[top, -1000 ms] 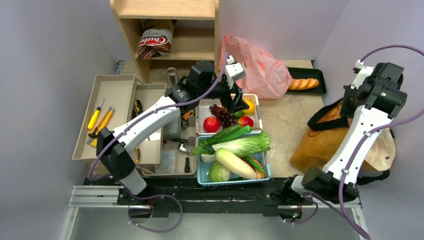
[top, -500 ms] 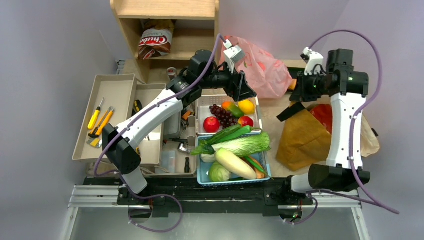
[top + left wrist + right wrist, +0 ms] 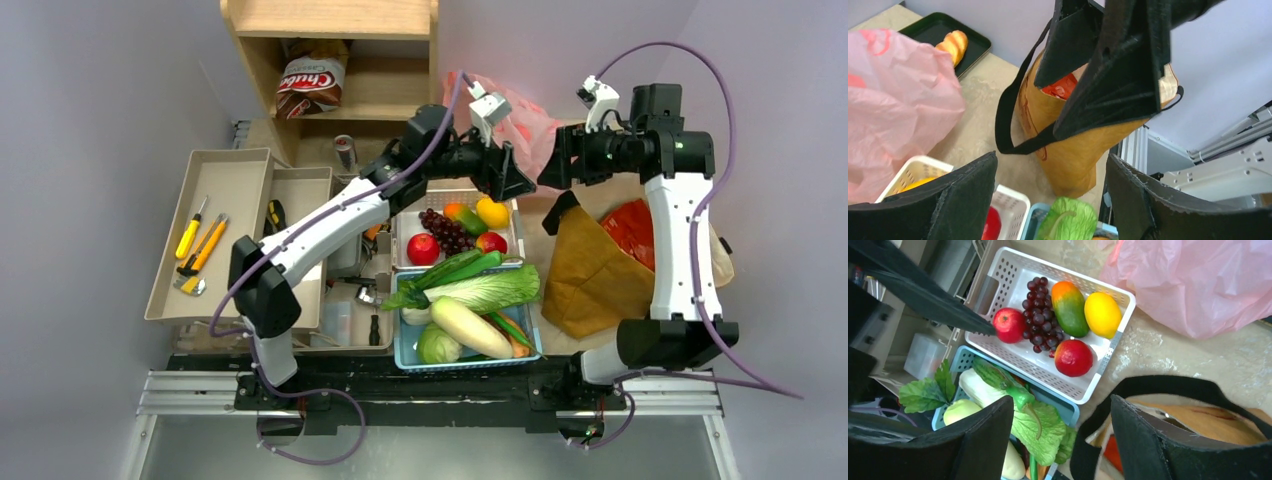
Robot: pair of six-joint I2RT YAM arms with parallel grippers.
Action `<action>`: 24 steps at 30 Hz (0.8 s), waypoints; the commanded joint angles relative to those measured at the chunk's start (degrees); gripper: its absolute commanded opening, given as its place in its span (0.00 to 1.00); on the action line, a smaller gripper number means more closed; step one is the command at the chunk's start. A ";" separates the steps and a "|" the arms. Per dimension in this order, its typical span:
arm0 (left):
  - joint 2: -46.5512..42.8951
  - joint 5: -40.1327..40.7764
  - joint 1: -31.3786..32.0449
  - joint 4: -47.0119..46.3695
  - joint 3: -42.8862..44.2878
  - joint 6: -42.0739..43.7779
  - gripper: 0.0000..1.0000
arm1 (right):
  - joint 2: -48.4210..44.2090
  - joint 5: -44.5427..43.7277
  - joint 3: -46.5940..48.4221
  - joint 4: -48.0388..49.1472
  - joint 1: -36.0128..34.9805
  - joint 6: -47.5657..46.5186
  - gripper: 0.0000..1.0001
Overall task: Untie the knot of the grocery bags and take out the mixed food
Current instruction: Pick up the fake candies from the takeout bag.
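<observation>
Produce [image 3: 480, 290] sits sorted in the white basket [image 3: 400, 235] and blue basket [image 3: 400, 350], lower centre. Beyond, the left gripper [image 3: 1051, 157] and right gripper [image 3: 1060, 400] hover spread and empty, facing each other. They are judged poised for the pink plastic bag [image 3: 530, 125] at upper centre, whose knot is indiscernible.

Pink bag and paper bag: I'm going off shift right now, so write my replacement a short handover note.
Left hand: open, empty, in the air beside the pink bag.
Right hand: open, empty, facing the left one, by the open top of the paper bag.
The pink bag lies bulging at the table's far side. Its knot is not visible, so treat it as tied.
The paper bag has a red item inside.
The white basket holds apples, grapes and other fruit. The blue basket holds vegetables.
Left to do: untie the knot, empty both bags.
</observation>
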State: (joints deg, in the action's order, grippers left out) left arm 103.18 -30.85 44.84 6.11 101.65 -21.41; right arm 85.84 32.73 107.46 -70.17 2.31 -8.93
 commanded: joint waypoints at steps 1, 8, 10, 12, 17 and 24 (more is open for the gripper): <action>3.62 6.05 4.59 -1.19 5.43 2.40 0.78 | -4.42 0.23 -2.87 2.86 0.07 0.84 0.70; 6.67 13.16 8.69 -10.32 4.93 -0.98 0.76 | -4.74 -1.49 0.45 4.95 0.34 3.63 0.69; 6.18 12.94 9.25 -15.03 2.74 -2.75 0.75 | -5.71 -1.41 3.02 5.56 1.86 4.32 0.68; 5.93 12.98 9.74 -16.05 2.11 -3.23 0.75 | -4.49 -4.22 9.67 1.47 3.41 2.06 0.68; 5.32 13.75 13.21 -20.17 1.55 1.20 0.78 | 3.44 -8.46 28.77 -12.66 17.79 -1.02 0.69; 16.41 26.82 15.66 -9.64 17.11 2.85 0.81 | -2.41 -26.83 21.64 -13.97 22.28 -5.91 0.79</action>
State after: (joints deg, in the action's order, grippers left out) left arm 114.37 -12.88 59.88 -6.90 109.91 -21.32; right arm 87.13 18.72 133.21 -79.99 23.97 -10.26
